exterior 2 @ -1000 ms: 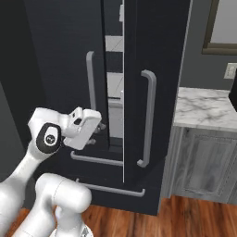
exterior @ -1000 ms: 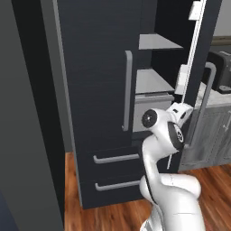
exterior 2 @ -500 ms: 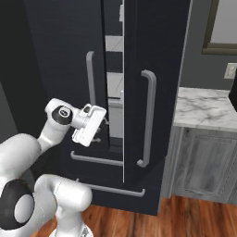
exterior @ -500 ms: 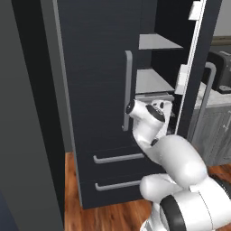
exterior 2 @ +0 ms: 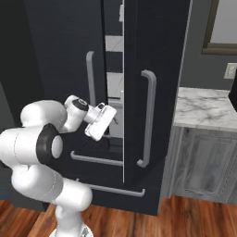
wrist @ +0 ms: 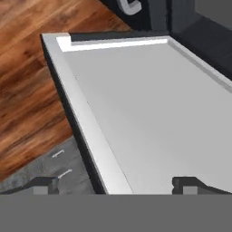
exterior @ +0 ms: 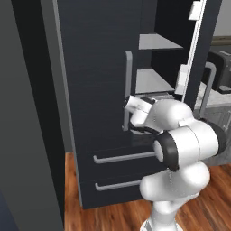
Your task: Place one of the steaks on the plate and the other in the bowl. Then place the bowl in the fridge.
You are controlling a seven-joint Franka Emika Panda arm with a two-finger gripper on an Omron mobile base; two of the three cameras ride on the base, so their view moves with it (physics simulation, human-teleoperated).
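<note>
1. The black fridge (exterior: 90,81) stands right in front of the robot, its right-hand door (exterior 2: 155,92) swung partly out so there is a gap between the two doors.
2. Through that gap in the left base view I can see grey inner shelves (exterior: 155,41), one above the other, and a white door bin (exterior: 182,77) on the inside of the open door.
3. The arm is folded up close to the fridge front, with the gripper (exterior 2: 107,122) held at the gap, just beside the long grey bar handle (exterior: 128,90) of the left door.
4. The fingers (wrist: 45,185) are spread wide apart and grasp nothing; between them the hand view looks along the grey inner face of the open door.
5. Below, the two lower drawers (exterior: 122,158) are closed.
6. Wooden floor (exterior: 113,214) runs under the fridge, and a marble worktop (exterior 2: 206,109) on grey cabinets sits to the right.
</note>
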